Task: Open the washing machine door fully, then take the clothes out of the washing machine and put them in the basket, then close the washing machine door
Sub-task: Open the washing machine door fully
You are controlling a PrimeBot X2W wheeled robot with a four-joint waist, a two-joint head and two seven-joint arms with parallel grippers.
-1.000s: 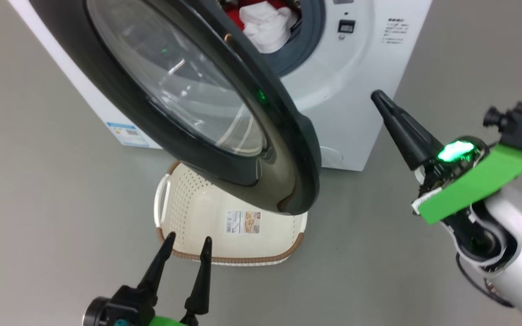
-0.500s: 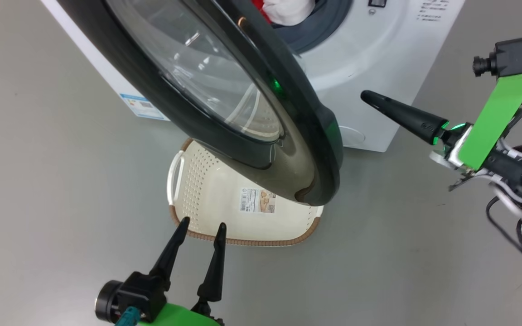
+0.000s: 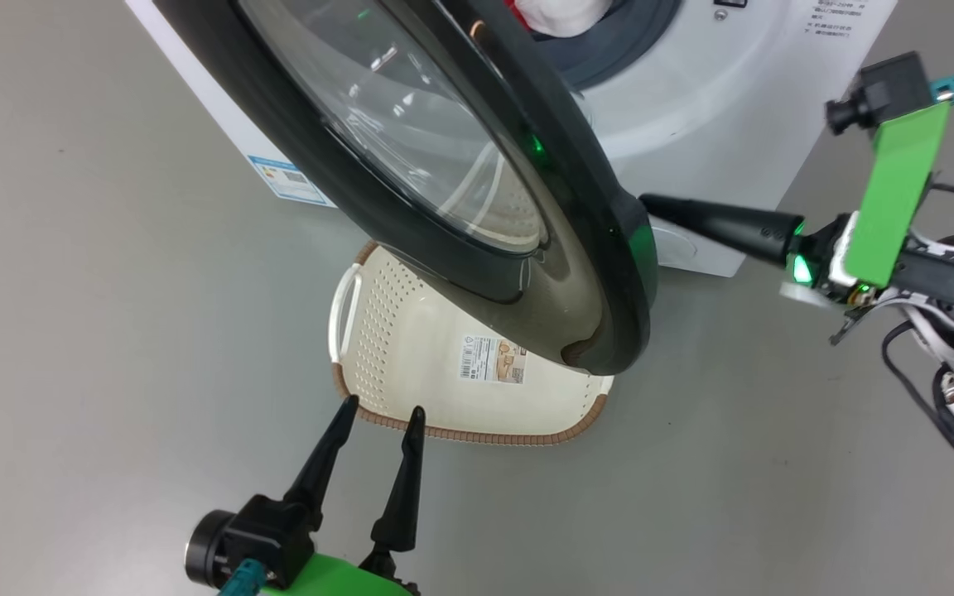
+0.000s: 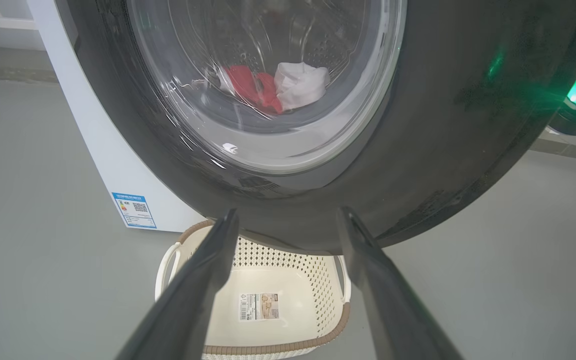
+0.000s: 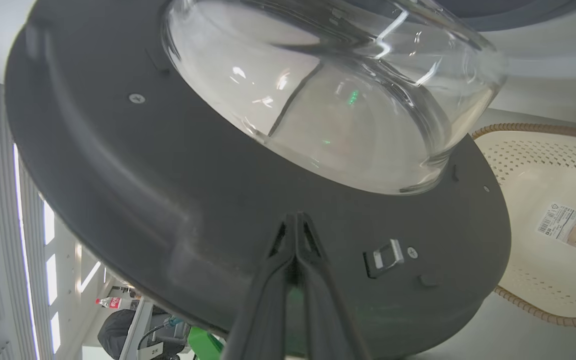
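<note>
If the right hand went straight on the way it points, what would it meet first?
The door: the shut right hand points at its dark inner rim, beside the glass bowl. It looks close, though depth is unclear.

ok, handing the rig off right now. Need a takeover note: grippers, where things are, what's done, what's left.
Left gripper: open, empty, hovering by the near rim of the basket.
Right gripper: shut, empty, tips at the inner face of the washing machine door; I can't tell whether they touch it.
Door: swung out over the basket, apparently not fully open.
Clothes: inside the washing machine.
Basket: on the floor, no clothes in it.
Done: door partly opened.
Left: finish opening, move clothes to basket, close door.
</note>
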